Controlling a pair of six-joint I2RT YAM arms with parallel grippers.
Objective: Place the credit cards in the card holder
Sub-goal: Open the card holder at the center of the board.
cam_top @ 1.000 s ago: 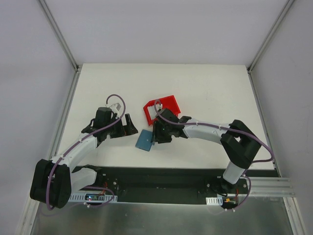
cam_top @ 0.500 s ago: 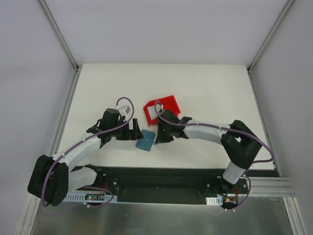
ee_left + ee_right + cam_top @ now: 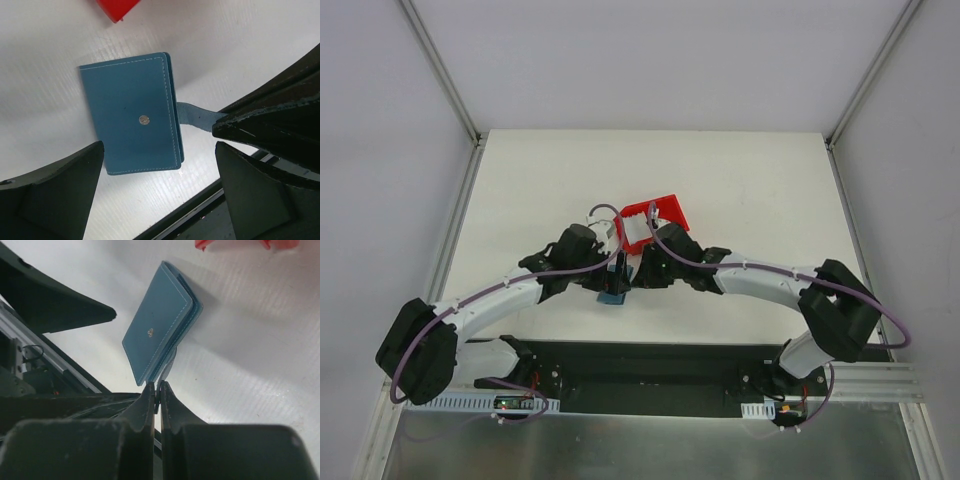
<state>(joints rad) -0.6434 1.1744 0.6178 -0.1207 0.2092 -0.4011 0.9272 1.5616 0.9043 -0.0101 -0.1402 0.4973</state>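
The teal card holder point(image 3: 614, 292) is closed and stands tilted on edge on the white table, just in front of the red bin. In the left wrist view its snap side point(image 3: 132, 112) faces me. My right gripper point(image 3: 157, 390) is shut on the thin strap point(image 3: 195, 116) sticking out of the card holder point(image 3: 157, 335) and holds it up. My left gripper point(image 3: 159, 167) is open, its fingers point(image 3: 55, 190) standing wide on either side of the card holder's lower edge without touching it. No credit cards show clearly in any view.
The red plastic bin point(image 3: 650, 222) stands just behind both grippers; its corner shows in the left wrist view point(image 3: 117, 7) and the right wrist view point(image 3: 240, 244). The black base rail point(image 3: 650, 365) runs along the table's near edge. The two grippers point(image 3: 622, 272) are nearly touching.
My left arm has swung right, from well left of the card holder to straddling it. The right gripper has shifted slightly and the card holder has tipped from flat to on edge.
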